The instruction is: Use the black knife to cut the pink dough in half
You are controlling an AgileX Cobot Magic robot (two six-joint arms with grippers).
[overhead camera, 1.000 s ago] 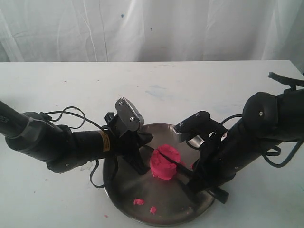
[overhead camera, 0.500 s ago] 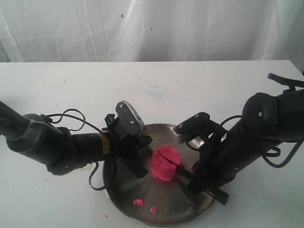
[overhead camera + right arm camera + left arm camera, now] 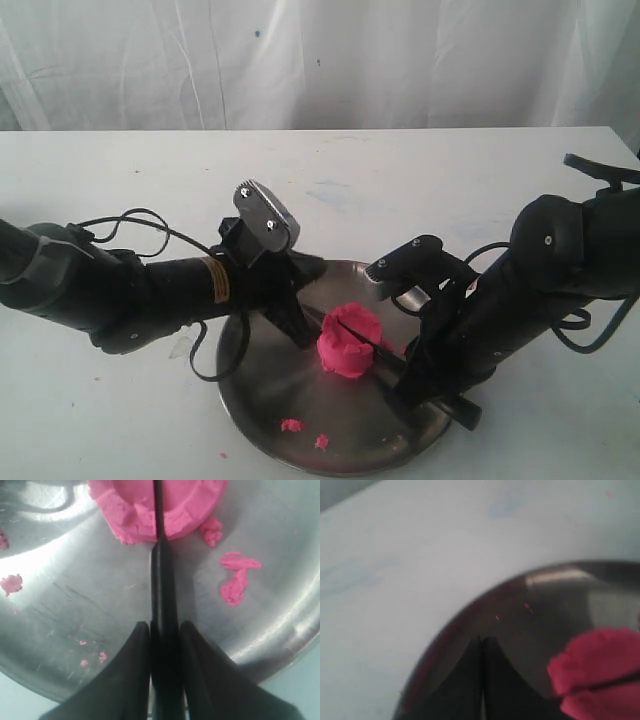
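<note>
The pink dough (image 3: 346, 345) is a lump in the middle of the metal plate (image 3: 250, 395). The black knife (image 3: 362, 337) lies across its top in a dark slit. My right gripper (image 3: 405, 380) is shut on the knife's handle at the plate's right side. The right wrist view shows the knife (image 3: 162, 575) running straight out from the gripper (image 3: 165, 629) into the dough (image 3: 120, 505). My left gripper (image 3: 300, 338) is shut and empty, its tip just left of the dough. In the left wrist view the left gripper (image 3: 481, 641) hangs over the plate (image 3: 470, 611) beside the dough (image 3: 600, 665).
Small pink crumbs (image 3: 291, 425) lie near the plate's front, and more crumbs (image 3: 237, 580) lie beside the knife. The plate stands on a white table (image 3: 120, 170) with a white curtain behind. Cables hang from both arms.
My left arm has lifted and its shut gripper has drawn slightly up and away from the dough. The right gripper and knife have barely moved.
</note>
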